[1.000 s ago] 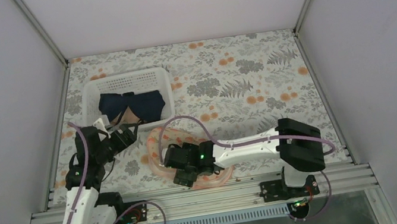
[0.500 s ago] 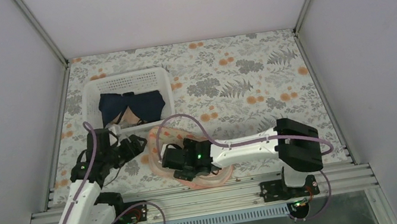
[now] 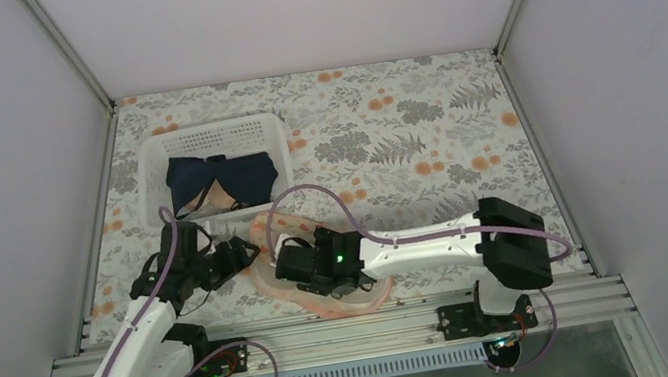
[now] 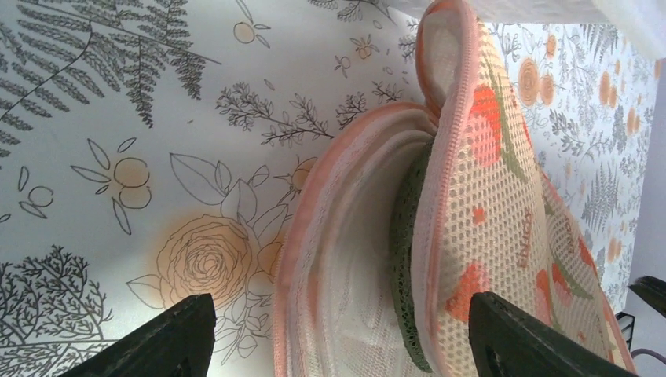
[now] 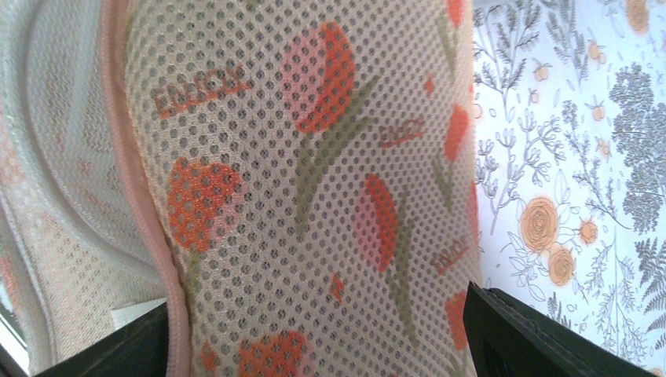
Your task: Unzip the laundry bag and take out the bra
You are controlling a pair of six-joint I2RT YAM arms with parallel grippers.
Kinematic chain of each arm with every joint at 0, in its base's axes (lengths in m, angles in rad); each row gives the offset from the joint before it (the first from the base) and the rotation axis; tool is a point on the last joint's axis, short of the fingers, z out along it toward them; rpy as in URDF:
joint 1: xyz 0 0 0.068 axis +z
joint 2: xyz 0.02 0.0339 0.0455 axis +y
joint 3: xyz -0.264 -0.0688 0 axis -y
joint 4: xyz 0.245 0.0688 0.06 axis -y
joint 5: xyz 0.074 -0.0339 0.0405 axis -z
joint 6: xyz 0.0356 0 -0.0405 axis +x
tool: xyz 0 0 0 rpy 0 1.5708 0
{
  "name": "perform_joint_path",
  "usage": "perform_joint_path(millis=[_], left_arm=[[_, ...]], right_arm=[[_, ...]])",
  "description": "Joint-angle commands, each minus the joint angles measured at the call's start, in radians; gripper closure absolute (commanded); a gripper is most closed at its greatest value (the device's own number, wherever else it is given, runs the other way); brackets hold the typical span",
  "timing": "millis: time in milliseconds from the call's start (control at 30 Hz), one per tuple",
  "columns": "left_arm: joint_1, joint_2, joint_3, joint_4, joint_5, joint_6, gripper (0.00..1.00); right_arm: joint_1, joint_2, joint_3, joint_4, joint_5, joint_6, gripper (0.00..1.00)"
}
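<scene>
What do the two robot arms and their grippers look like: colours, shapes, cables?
The left arm and the right arm have white rounded shells with black joints. A thin purple cable loops along each. The left gripper and the right gripper are black, with flat, pointed fingers. A small green light glows on the right wrist.

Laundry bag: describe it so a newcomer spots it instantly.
On the floral table, look just in front of the white basket, near the front edge. The laundry bag is a flat peach mesh pouch with red-orange print and pink edging, unlike the navy cloth in the basket.
</scene>
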Motion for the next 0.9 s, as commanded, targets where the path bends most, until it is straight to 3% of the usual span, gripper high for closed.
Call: perform_joint_path(millis=[0,433,867], left_arm=[[0.006,-0.008,-0.007,0.04,0.035,-0.011,0.2],[0.028,-0.015,0.019,0.078,0.071,0.004,0.16],[0.028,-0.004,0.048,0.109,0.084,0.013,0.16]], right_arm=[[-0.025,-0.09,0.012,-0.01,0.033,0.04,0.16],[-0.274,-0.228,-0.131,0.071,-0.106,0.069,0.17],[-0.571,-0.303,-0.14,0.079,-0.259,0.107,0.01]])
